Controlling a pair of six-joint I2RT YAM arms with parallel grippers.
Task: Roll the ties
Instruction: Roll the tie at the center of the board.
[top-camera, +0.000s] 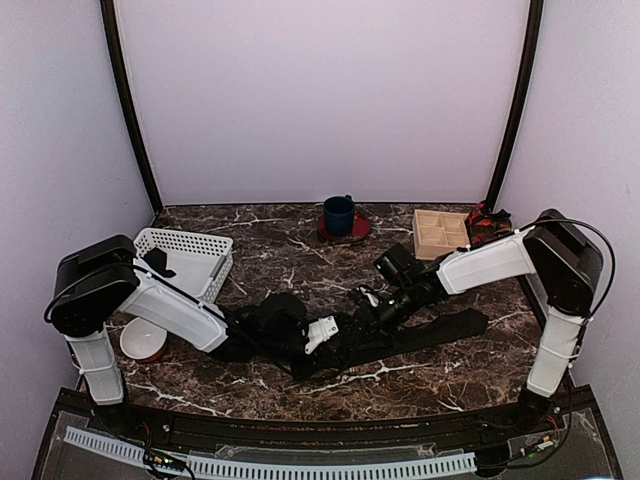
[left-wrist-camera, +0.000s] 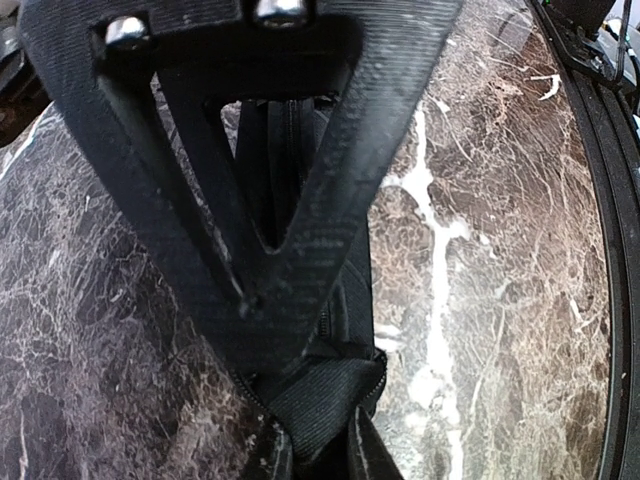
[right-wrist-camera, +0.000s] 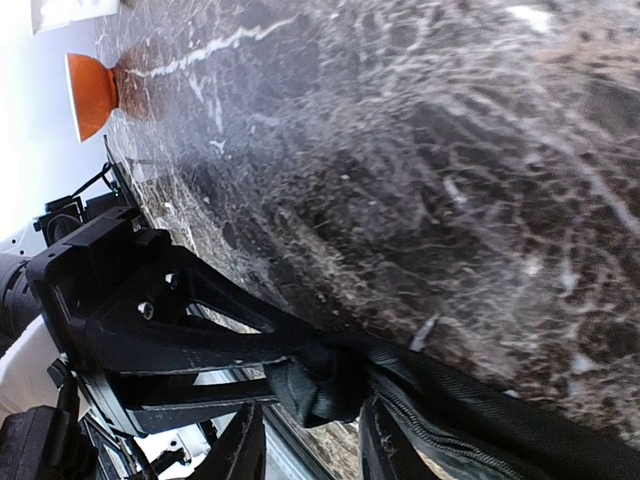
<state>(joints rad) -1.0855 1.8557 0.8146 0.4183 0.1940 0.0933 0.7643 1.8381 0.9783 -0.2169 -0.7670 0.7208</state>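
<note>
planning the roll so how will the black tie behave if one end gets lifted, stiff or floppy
Probably floppy: the tie lies limp along the table and bunches into a wad where the left tool pinches it. A thin strip, so likely light; the free length should drape and drag.

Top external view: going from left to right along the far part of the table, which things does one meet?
white basket → blue mug standing on a red coaster → wooden compartment tray → red and black object beside the tray.
</note>
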